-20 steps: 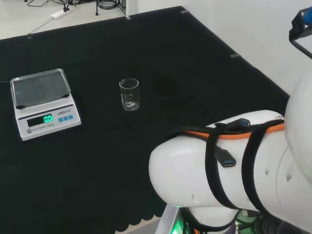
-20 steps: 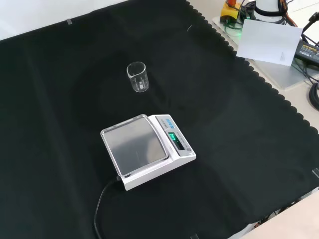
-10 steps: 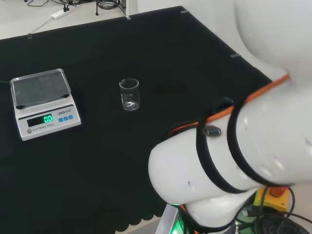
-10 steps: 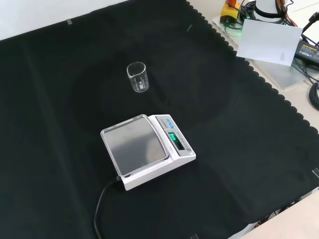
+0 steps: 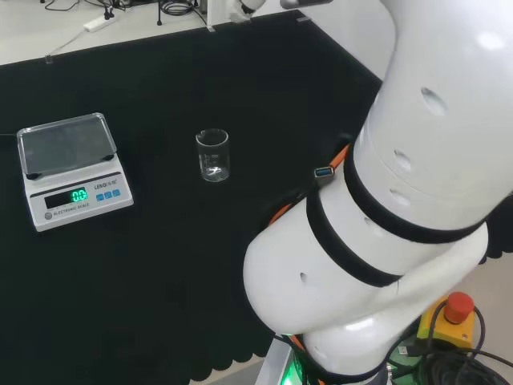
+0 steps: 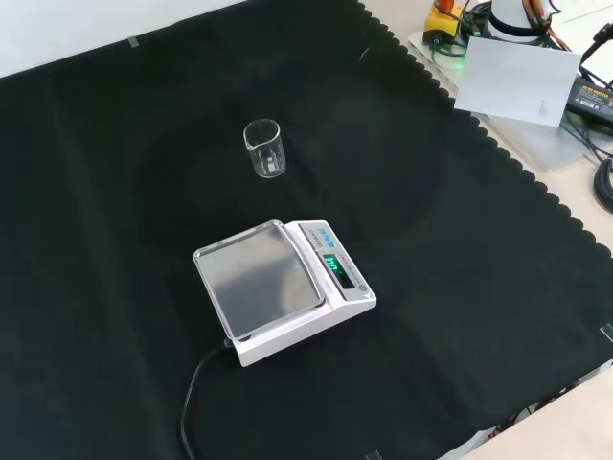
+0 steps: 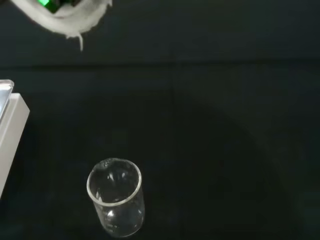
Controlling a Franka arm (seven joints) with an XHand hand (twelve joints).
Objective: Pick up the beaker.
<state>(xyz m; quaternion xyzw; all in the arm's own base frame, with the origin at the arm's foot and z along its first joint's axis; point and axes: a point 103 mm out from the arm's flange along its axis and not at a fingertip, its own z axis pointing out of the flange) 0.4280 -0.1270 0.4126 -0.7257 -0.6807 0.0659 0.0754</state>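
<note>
Your target, the clear beaker (image 5: 212,156), stands upright and alone on the black cloth (image 5: 240,88), untouched. In the head view it sits to the right of the white scale (image 5: 71,168), apart from it; in the front view the beaker (image 6: 265,148) stands beyond the scale (image 6: 283,288), toward the top. The wrist view shows the beaker (image 7: 116,197) from above, mouth open, with a corner of the scale (image 7: 10,135) near it.

Open room: you have bare cloth on every side of the beaker except the scale's. In the front view the scalloped edge of the cloth (image 6: 498,153) runs down the right, well apart from the beaker, with a white sheet (image 6: 517,81) and cables past it. The scale's black cord (image 6: 196,393) trails toward the near edge.

A blurred white part of the hand (image 7: 65,15) crosses the wrist view; you cannot tell how its fingers stand.

Compared with a second ago, the arm's white links (image 5: 385,208) have risen and swung upright in the head view. Beaker and scale stand as before.
</note>
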